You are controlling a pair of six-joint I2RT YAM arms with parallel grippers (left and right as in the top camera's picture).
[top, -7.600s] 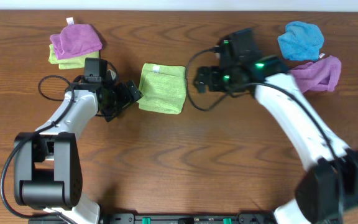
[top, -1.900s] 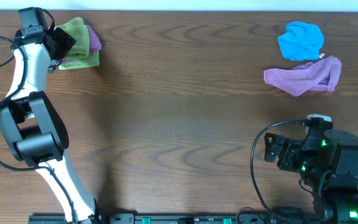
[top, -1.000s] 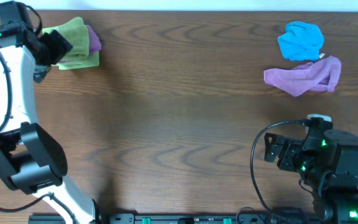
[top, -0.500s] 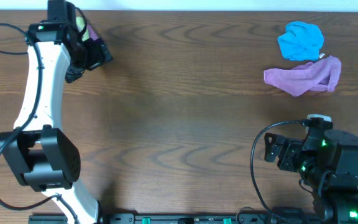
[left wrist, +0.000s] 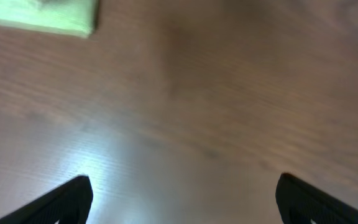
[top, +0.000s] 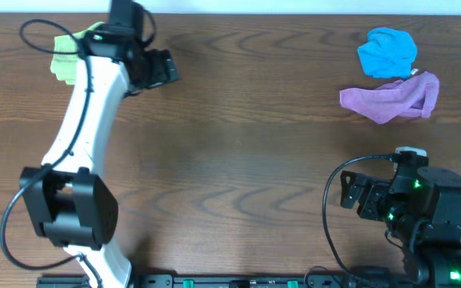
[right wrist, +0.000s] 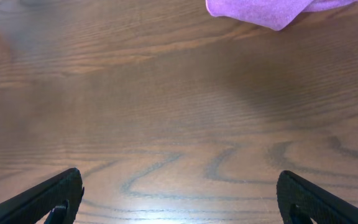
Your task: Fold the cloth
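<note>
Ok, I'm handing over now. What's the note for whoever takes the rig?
Left tool: open, empty, over bare wood, apart from the lime-green cloth.
Right tool: open, empty, at the near right of the table.
Cloth: far-left corner, straight-edged in the wrist view; the left arm hides most of it.
Done: fold looks finished, unconfirmed.
Left: check the fold, park the left arm.

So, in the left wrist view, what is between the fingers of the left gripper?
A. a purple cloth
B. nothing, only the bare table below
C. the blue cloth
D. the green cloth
B: the left gripper is open with only the wooden table below it, and the green cloth lies apart, at the top left corner of that view.
</note>
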